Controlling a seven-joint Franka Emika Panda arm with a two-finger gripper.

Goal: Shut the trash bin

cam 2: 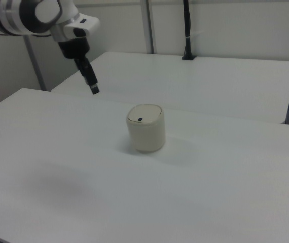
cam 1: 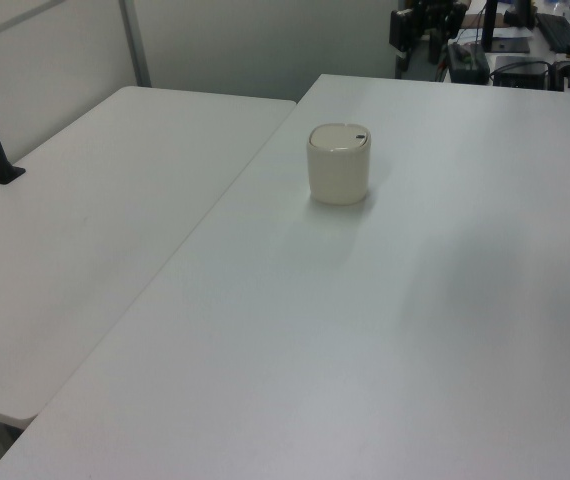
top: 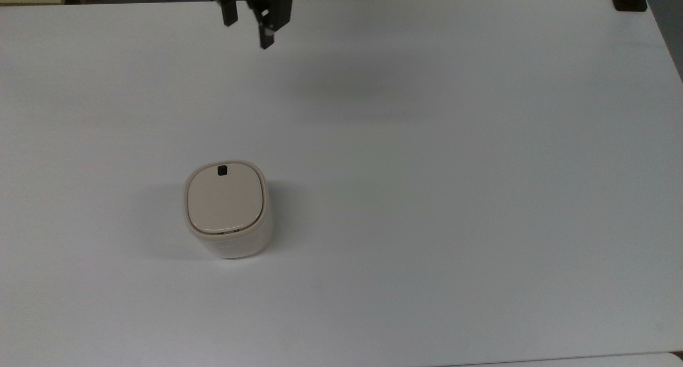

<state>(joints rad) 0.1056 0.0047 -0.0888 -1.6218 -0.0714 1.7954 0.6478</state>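
Trash bin [top: 227,212] upright on white table [top: 453,169], lid flat and shut, black latch [top: 222,169] on its far edge in the top view. Gripper [top: 248,23] raised well apart, fingers seemingly parted, holding nothing

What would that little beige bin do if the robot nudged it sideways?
The trash bin looks like thin plastic, so probably light; it would likely slide on the smooth white table. It stands taller than wide, so a high push might tip it. Its lid lies flat, apparently shut.
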